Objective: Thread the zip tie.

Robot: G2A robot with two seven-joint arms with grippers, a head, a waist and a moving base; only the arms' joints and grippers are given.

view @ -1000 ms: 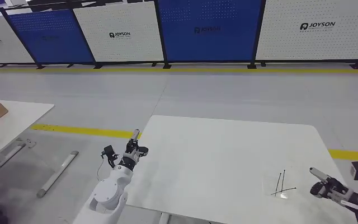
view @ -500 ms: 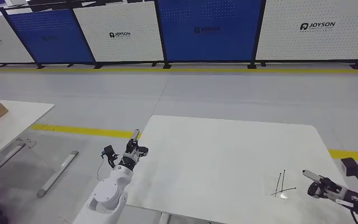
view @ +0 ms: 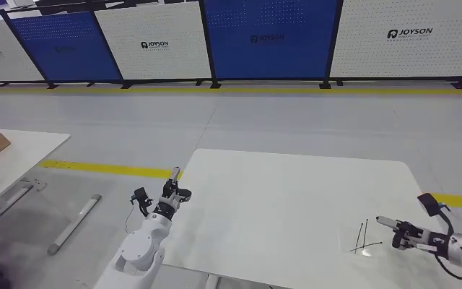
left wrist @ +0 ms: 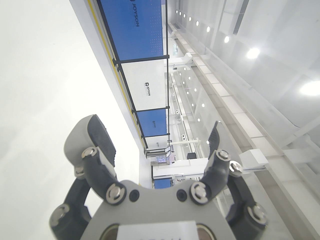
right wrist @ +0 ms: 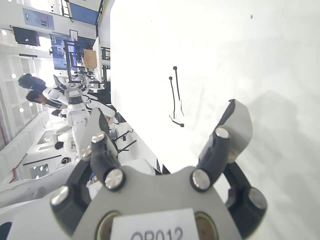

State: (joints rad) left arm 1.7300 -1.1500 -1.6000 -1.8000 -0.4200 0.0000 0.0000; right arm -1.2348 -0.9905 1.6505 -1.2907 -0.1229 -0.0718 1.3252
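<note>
Blue and white perforated partition panels (view: 271,58) stand across the floor, well beyond the far edge of the large white rounded-corner table (view: 289,202).

The left gripper (left wrist: 160,133), grey metal with black ribbed pads, sits at the table's left edge near the far-left corner. Its fingers are spread and it holds nothing.

The right gripper (right wrist: 165,112), of the same build, sits near the near-right corner. Its fingers are also apart and empty.

Three thin black plastic zip ties (right wrist: 173,96) lie just beside the right gripper. Two are side by side, and the third crosses their tails.

Assessment: the step in hand is picking up a single tie.
- Choose one of the parallel ties and take it near its head, clear of the crossing.
- Close the fingers low against the surface.
- Leave the tail free for the other gripper.

Writing: each panel carries a dark printed logo. A white printed label on the right gripper's base is partly cut off. Neither is transcribed.
</note>
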